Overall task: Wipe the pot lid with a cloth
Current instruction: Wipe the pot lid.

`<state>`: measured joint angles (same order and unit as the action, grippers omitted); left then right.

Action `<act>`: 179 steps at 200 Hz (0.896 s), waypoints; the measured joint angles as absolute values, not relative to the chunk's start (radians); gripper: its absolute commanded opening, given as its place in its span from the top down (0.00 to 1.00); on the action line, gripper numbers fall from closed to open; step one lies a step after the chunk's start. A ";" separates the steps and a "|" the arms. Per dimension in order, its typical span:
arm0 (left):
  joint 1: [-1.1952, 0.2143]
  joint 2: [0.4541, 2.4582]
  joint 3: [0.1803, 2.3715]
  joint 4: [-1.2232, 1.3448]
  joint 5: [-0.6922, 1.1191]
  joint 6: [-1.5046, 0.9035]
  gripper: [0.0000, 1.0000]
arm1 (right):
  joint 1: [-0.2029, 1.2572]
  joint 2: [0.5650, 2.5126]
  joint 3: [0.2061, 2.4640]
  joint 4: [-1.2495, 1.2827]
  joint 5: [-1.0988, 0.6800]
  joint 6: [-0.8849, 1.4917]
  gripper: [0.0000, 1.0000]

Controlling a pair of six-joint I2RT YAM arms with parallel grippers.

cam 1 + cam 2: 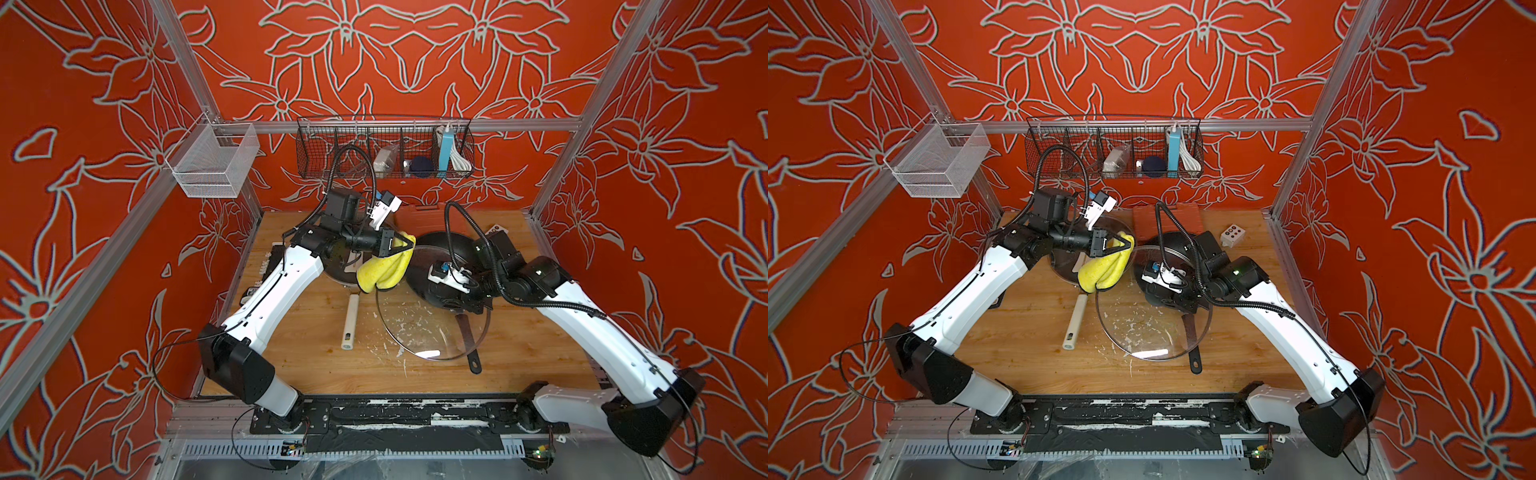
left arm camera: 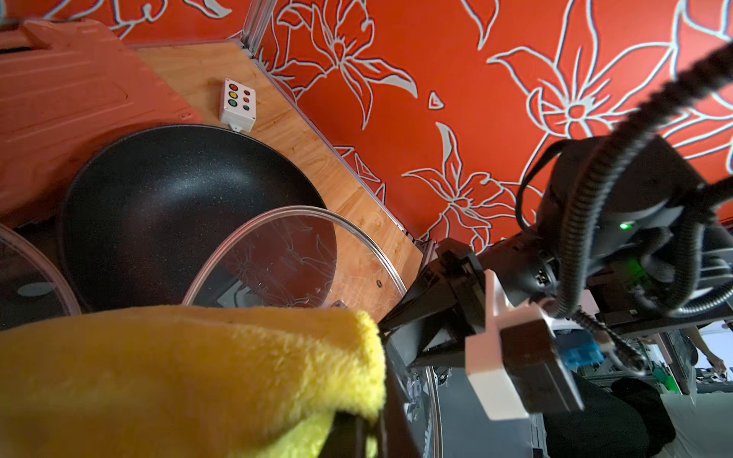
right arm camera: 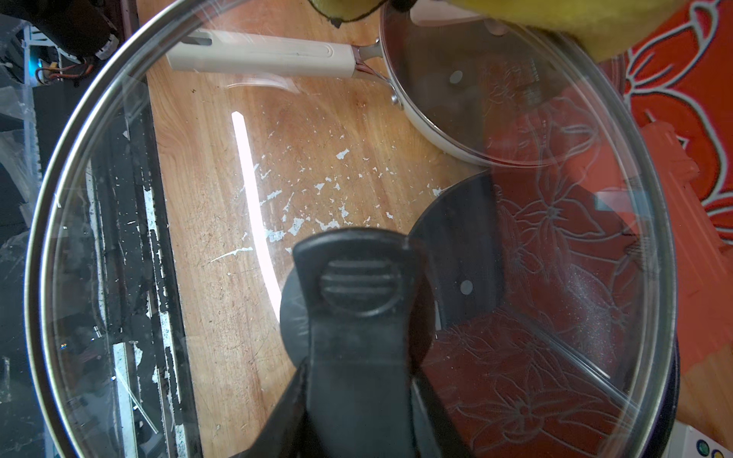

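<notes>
The pot lid (image 1: pixel 419 328) (image 1: pixel 1142 328) is clear glass with a metal rim and is held tilted above the wooden table. My right gripper (image 1: pixel 467 305) (image 3: pixel 357 396) is shut on the lid's black handle (image 3: pixel 357 317). The yellow cloth (image 1: pixel 384 268) (image 1: pixel 1104 270) hangs bunched from my left gripper (image 1: pixel 405 245) (image 1: pixel 1121 246), which is shut on it. The cloth's lower end hangs at the lid's far left rim. In the left wrist view the cloth (image 2: pixel 178 376) fills the foreground, with the lid (image 2: pixel 293 253) just beyond it. The cloth (image 3: pixel 595 23) also shows past the lid's rim in the right wrist view.
A black wok (image 1: pixel 440 249) sits under my right arm. A lidded pan with a cream handle (image 1: pixel 349 320) lies under my left gripper. Behind are an orange board (image 1: pixel 1167 220), a button box (image 1: pixel 1232 234), a wire rack (image 1: pixel 382 153) and a white mesh basket (image 1: pixel 212 162).
</notes>
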<state>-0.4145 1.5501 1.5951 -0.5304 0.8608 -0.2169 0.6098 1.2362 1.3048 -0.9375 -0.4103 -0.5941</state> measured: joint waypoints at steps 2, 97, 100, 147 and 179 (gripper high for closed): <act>-0.416 1.556 1.598 -0.531 0.861 -0.217 1.00 | 0.611 1.236 1.304 -0.937 -0.410 -0.594 1.00; -0.547 1.812 1.721 -0.550 0.878 -0.198 1.00 | 0.656 1.237 1.298 -0.929 -0.410 -0.610 1.00; -0.550 1.816 1.723 -0.550 0.878 -0.197 1.00 | 0.656 1.237 1.298 -0.930 -0.410 -0.611 1.00; -0.595 1.900 1.813 -0.562 0.895 -0.182 1.00 | 0.667 1.237 1.292 -0.926 -0.431 -0.611 1.00; -0.630 1.970 1.886 -0.586 0.913 -0.173 1.00 | 0.676 1.237 1.292 -0.932 -0.440 -0.614 1.00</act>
<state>-0.6296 1.9697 1.8862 -0.5858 0.9131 -0.1726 0.6762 1.2369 1.2919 -0.9318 -0.4397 -0.6140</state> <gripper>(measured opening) 0.047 0.342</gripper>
